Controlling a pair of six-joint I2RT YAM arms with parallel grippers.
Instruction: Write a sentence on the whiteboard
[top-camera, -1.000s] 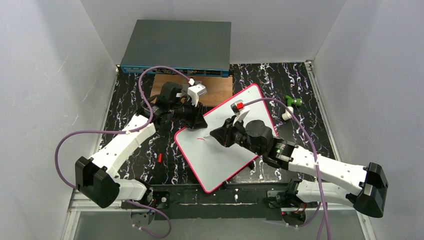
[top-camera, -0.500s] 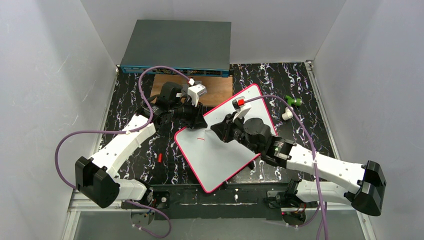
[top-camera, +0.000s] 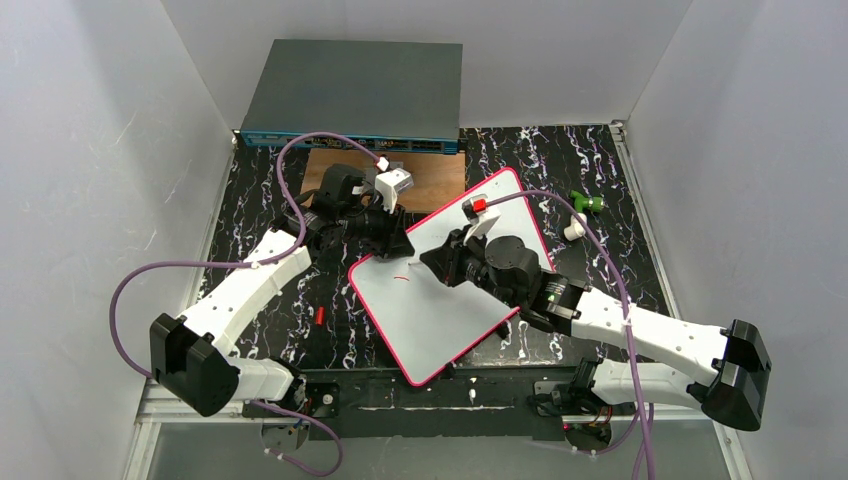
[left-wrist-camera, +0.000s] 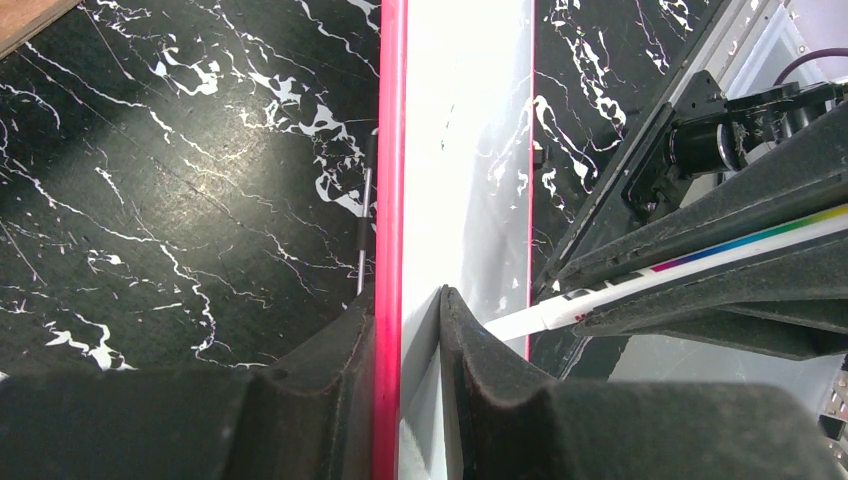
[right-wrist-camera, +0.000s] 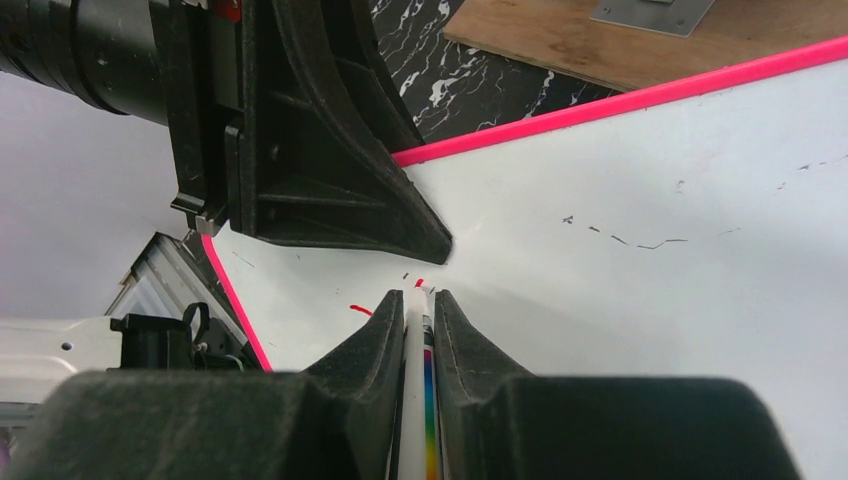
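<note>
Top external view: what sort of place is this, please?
Most likely a robotics lab test cell: plain white walls box in a black marbled table, two robot arms are bolted at its near edge, and a grey network switch sits at the back.

light: bright, even | shadows: soft | glare: sheen on whiteboard (left-wrist-camera: 460, 150) | blur: wrist views soft at btm

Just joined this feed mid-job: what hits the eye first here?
The pink-rimmed whiteboard stands at a slant mid-table, with only a few short red strokes near its left corner. The left gripper clamps its rim there, while the right gripper, over the board, pinches a white marker with a rainbow stripe, tip by those strokes.
</note>
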